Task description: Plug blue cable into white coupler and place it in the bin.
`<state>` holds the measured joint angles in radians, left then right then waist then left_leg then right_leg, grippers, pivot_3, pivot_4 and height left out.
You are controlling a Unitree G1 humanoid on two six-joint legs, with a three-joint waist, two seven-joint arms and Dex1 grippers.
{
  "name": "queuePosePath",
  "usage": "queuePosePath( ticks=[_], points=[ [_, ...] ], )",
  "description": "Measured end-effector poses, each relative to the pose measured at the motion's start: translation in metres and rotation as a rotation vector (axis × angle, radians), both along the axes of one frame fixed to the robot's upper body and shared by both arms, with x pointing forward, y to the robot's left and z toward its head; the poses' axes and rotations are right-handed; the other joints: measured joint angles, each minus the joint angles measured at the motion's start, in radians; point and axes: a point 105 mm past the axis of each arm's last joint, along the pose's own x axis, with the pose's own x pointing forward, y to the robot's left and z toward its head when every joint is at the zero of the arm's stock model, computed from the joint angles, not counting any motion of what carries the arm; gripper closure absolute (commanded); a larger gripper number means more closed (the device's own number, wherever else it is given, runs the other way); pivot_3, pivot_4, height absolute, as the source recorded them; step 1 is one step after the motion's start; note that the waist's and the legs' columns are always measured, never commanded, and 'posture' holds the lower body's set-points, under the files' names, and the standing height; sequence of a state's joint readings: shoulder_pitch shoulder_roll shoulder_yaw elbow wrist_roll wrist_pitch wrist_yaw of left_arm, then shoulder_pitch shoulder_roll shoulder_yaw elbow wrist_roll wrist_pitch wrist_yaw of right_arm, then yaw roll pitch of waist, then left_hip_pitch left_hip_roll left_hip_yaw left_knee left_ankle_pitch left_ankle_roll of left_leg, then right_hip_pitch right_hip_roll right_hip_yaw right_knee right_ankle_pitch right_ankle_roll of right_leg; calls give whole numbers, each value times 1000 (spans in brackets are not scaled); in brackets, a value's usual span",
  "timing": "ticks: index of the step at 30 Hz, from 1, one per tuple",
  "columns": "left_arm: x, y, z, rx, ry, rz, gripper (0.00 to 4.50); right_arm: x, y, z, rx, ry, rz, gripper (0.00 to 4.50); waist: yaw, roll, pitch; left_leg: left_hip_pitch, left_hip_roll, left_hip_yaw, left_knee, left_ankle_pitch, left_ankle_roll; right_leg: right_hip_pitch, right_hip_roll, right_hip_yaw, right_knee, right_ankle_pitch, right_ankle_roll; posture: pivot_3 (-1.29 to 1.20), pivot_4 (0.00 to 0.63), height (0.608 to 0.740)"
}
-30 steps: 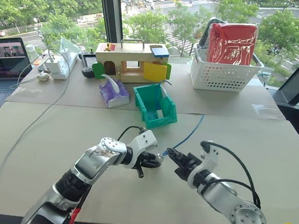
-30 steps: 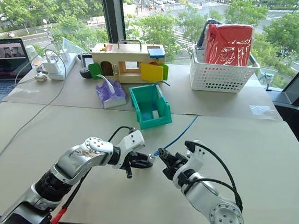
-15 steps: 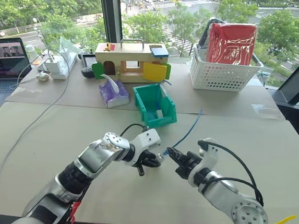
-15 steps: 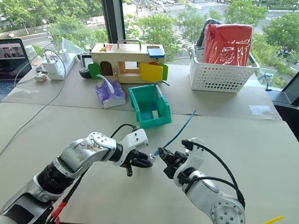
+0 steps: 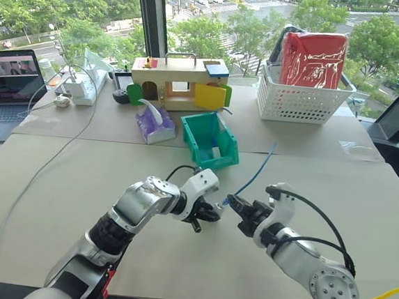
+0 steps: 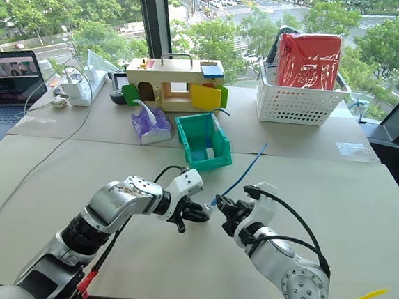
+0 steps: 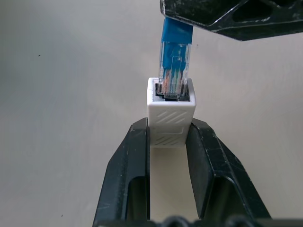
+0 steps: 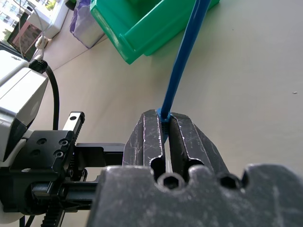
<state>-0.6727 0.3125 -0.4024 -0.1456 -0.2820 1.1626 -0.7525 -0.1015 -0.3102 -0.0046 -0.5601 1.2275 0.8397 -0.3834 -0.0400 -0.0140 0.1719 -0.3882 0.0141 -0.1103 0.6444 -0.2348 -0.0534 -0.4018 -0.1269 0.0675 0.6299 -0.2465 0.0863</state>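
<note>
Black fingers of the left gripper [image 7: 170, 135] are clamping the tiny white boxy plastic coupler [image 7: 171, 116], while the right gripper [image 8: 163, 124] is pinching the thin bright-blue cable [image 8: 182, 66] just behind its clear plug [image 7: 173, 75], whose tip is sitting in the coupler's socket. Beyond, the teal-green plastic bin [image 5: 210, 139] is standing on the beige table [image 5: 78, 181].

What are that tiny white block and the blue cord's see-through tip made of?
The white coupler looks like matte moulded plastic: crisp edges, ribbed hatching on its face. The blue cable seems a smooth rubbery or vinyl jacket with a slight sheen. Its plug looks like clear hard plastic, since coloured wires show through it.
</note>
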Motion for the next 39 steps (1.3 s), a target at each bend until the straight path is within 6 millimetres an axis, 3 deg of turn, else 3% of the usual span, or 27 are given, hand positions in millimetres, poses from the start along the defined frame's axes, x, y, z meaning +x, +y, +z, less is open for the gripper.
queuePosePath(
  ticks=[6,24,39],
  points=[
    [0,0,0,1,1,0,3891,0,0,0,-16,-2,5,4500,-1,0,0,0,0,0,0,0,0,0,0,0,0,0,0,0,150,740],
    [0,0,0,5,-4,-2,3891,1,6,8,-292,-116,114,4500,-1,0,0,0,0,0,0,0,0,0,0,0,0,0,0,0,150,740],
    [-2,0,0,9,-10,1,3891,-3,12,4,-314,-117,136,4500,-2,-2,-2,0,0,0,0,0,0,0,0,0,0,0,0,0,150,740]
  ],
)
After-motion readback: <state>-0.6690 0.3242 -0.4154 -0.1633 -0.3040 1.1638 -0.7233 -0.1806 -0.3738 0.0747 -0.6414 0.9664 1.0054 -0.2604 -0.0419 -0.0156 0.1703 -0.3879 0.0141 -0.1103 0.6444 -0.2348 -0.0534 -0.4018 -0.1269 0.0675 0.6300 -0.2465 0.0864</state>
